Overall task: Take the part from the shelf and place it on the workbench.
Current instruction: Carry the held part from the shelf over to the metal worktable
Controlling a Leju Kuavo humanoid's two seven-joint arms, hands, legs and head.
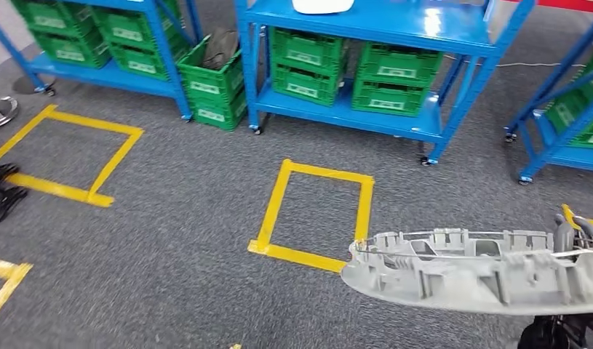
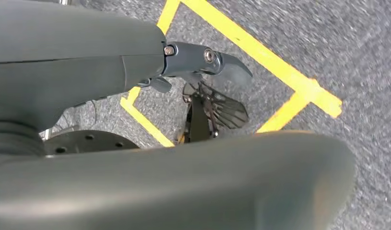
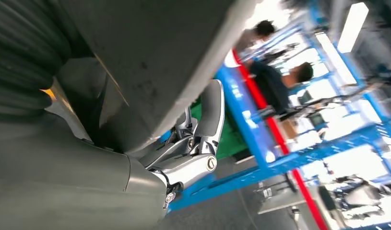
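Right hand (image 1: 573,236) grips the grey part (image 1: 468,273) by its right end, long axis running level across the robot's front above the floor. Left hand (image 2: 203,62) hangs empty, fingers apart; workbench nowhere in sight.

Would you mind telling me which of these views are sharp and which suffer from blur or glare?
Head view: mostly sharp, with glare on the blue shelf top; the grey part is crisp. Left wrist view: yellow tape clear, the near robot hand soft. Right wrist view: background streaked, bright lights washed out.
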